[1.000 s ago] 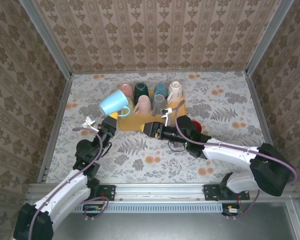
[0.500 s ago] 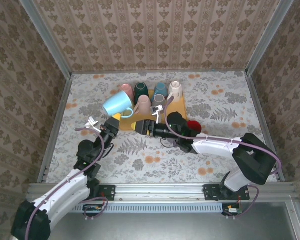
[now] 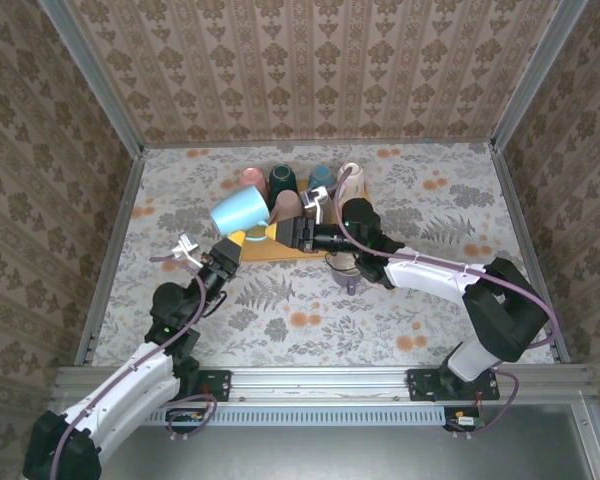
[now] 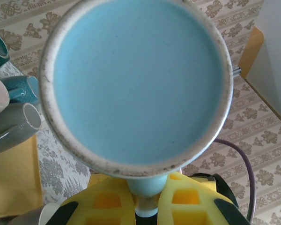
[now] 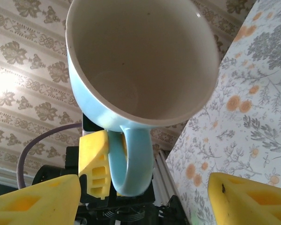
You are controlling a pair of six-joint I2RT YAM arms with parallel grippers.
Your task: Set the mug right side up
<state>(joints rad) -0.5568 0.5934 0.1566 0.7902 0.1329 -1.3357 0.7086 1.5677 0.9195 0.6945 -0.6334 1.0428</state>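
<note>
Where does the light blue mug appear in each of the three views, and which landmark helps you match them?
Top external: mug left of centre, held tilted.
Left wrist: mug upper centre, base toward the camera.
Right wrist: mug top centre, open mouth toward the camera, handle pointing down.
Shared landmark: the left gripper, its yellow fingers shut on the mug's handle.

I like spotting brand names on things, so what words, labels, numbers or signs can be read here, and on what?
No text can be read anywhere.
On the light blue mug: plain base and plain inside, no print.
On the other mugs on the yellow tray: no marks visible, though they are small in the top view.
On the wallpaper and table cover: flower patterns only, no lettering.
</note>
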